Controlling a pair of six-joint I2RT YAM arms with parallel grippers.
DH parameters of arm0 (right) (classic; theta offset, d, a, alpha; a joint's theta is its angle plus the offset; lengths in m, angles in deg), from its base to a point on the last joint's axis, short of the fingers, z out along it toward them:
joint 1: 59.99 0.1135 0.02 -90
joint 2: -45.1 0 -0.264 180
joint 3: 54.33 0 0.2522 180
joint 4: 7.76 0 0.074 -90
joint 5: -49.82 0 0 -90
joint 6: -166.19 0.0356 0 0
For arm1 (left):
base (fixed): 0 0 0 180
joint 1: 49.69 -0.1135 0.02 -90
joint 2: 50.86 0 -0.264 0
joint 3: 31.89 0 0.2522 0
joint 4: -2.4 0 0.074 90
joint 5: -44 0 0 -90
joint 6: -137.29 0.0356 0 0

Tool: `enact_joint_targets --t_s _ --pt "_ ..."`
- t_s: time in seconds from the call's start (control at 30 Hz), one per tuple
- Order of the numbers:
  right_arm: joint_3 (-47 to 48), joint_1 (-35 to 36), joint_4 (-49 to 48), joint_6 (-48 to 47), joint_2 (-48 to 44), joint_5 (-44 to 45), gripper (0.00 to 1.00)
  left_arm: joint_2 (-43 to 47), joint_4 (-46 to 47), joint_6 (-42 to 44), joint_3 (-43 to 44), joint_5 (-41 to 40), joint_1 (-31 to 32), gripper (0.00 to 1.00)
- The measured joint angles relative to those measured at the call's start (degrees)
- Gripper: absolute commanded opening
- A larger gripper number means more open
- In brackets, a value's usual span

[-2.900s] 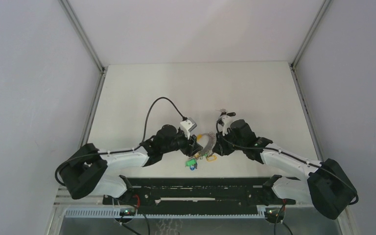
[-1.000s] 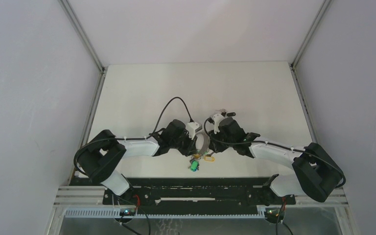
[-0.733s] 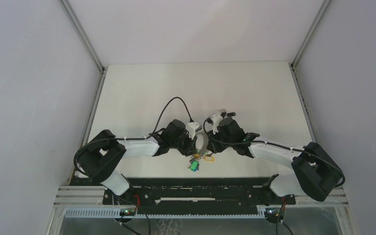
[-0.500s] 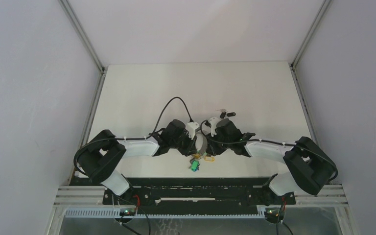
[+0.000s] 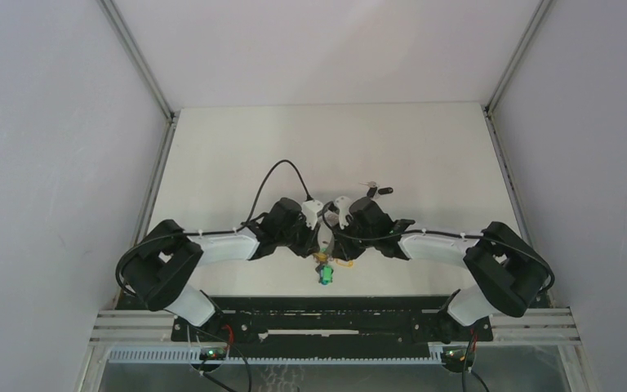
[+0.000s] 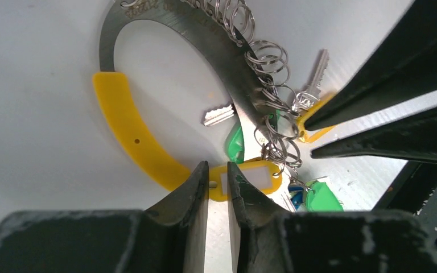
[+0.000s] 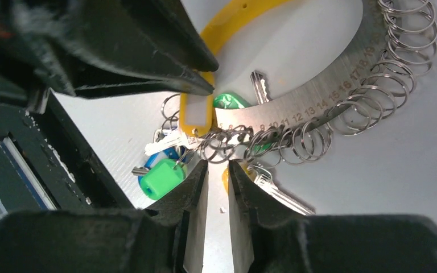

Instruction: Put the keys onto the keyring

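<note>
The keyring (image 6: 190,25) lies flat on the tabletop (image 5: 424,155) between the two wrists. It is a curved steel band with engraved numbers, joined to a yellow plastic arc (image 6: 122,122), and together they make one wide loop. Many small split rings (image 7: 296,139) are threaded along the steel band of the keyring. The left gripper (image 6: 217,168) has its jaws closed to a thin slit on the end of the yellow plastic arc, where it meets the band. The right gripper (image 7: 217,165) comes to the keyring from the outer side of the band. Its jaws are almost together and their tips are just at the row of small split rings; whether they pinch a ring I cannot tell. The keys (image 7: 162,177) lie in one bunch among the rings at the end of the keyring nearest the arm bases: a green head, a blue one half under it, and a yellow-headed key (image 6: 313,122) with a silver blade just outside the band. A yellow tag (image 6: 250,177) with a white label lies in this bunch too, touching the keyring. One short silver blade (image 6: 219,115) shows inside the loop of the keyring. A black key (image 5: 382,191) lies apart from the keyring, on its far side from the arm bases
</note>
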Motion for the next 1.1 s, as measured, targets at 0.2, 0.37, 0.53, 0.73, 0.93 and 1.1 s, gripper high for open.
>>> enact_joint_targets --t_s 0.2,0.37,0.53,0.73,0.93,1.1 --pt "0.11 0.13 1.46 -2.69 -4.52 -0.11 0.25 1.62 -0.13 0.0 -1.44 -2.62 -1.22 0.26" --pt "0.07 -2.82 1.73 -4.52 -7.98 1.88 0.27 2.86 -0.37 -0.02 -2.1 -3.91 -1.6 0.34" --pt "-0.17 -3.8 2.21 -6.78 -6.93 4.07 0.28 5.14 -0.55 -0.52 -3.04 -4.04 -1.64 0.41" --pt "-0.17 -3.74 1.31 -9.38 -4.79 4.66 0.35 8.94 0.74 -2.58 -3.19 -2.25 -1.64 0.49" --pt "-0.22 -3.76 -2.27 -11.47 -2.08 4.57 0.42 9.6 4.17 -5.49 -3.3 -0.48 -1.64 0.49" --pt "-0.24 -3.76 -5.51 -12.87 0.83 3.65 0.43 9.4 5.38 -7.06 -3.3 0.0 -1.64 0.49"
